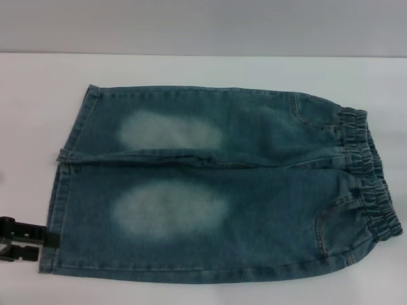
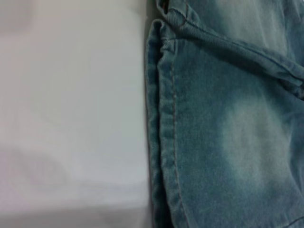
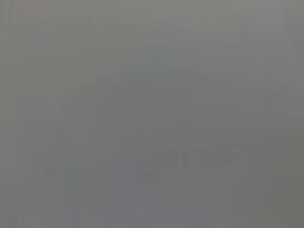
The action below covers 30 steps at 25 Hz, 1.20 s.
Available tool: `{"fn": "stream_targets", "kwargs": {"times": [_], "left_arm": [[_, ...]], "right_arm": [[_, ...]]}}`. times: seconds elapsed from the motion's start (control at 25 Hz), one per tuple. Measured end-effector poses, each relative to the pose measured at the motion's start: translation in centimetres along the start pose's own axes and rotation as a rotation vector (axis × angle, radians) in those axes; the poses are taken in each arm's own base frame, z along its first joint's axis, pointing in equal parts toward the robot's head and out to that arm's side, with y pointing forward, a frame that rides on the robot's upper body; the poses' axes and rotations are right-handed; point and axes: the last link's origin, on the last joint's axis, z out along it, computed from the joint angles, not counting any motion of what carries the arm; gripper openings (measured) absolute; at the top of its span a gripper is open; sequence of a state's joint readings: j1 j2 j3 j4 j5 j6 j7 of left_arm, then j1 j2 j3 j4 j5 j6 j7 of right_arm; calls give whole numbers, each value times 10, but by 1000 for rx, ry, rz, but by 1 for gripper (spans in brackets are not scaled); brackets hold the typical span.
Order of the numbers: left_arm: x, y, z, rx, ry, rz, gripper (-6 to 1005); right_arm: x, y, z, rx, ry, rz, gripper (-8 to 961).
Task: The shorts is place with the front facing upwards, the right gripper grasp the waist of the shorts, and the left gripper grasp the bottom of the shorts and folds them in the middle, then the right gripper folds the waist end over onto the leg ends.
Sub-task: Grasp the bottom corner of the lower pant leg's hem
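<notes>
The denim shorts (image 1: 216,184) lie flat on the white table (image 1: 191,70), front up, with a pale faded patch on each leg. The crinkled elastic waist (image 1: 369,178) is at the right. The bottom of the shorts, two straight stitched hems (image 1: 60,210), is at the left. My left gripper (image 1: 43,241) sits low at the left edge, its black prongs apart and pointing at the near leg's hem, right beside it. The left wrist view shows that hem (image 2: 164,133) close up on the table (image 2: 71,118). The right gripper is out of view.
Bare white tabletop surrounds the shorts at the left, back and front. A grey wall (image 1: 203,25) stands behind the table's far edge. The right wrist view shows only plain grey.
</notes>
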<state>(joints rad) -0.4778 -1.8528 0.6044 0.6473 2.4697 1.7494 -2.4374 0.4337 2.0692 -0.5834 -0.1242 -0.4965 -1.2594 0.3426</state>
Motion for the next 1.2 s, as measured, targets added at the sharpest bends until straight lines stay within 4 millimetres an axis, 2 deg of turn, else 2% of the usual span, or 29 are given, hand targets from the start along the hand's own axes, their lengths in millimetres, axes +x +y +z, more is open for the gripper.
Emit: {"fn": "stream_targets", "kwargs": {"times": [0.64,1.2], "left_arm": [[-5,-5,4,14,-13,-16,734],[-5,4,15,-23,-30,4,733]], "right_arm": [[0,5,3,-10,0,7,558],[1,6,2,-12,3,9,558]]}}
